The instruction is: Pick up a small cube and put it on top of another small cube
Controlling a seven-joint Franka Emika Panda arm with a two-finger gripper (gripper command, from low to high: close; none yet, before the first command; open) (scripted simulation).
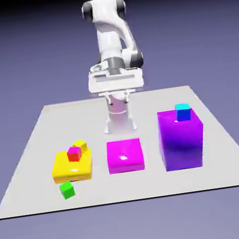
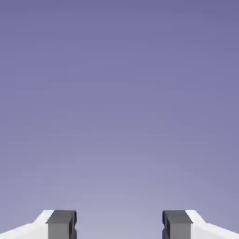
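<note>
The small cube (image 1: 67, 190) is tiny and bright green. It lies on the table near the front, at the exterior view's left, just in front of a flat yellow block (image 1: 69, 168). My gripper (image 1: 118, 96) hangs high over the back of the table, far from the green cube. In the hand view the gripper (image 2: 119, 224) is open, its grey fingertips (image 2: 61, 224) wide apart with nothing between them and only the backdrop ahead. Other small cubes are a red one (image 1: 74, 153) and a yellow one (image 1: 80, 146) on the yellow block, and a cyan one (image 1: 183, 111).
A low magenta block (image 1: 125, 155) sits at the table's middle. A tall purple block (image 1: 182, 140) stands at the exterior view's right with the cyan cube on its top. The robot's base (image 1: 120, 120) stands behind the magenta block.
</note>
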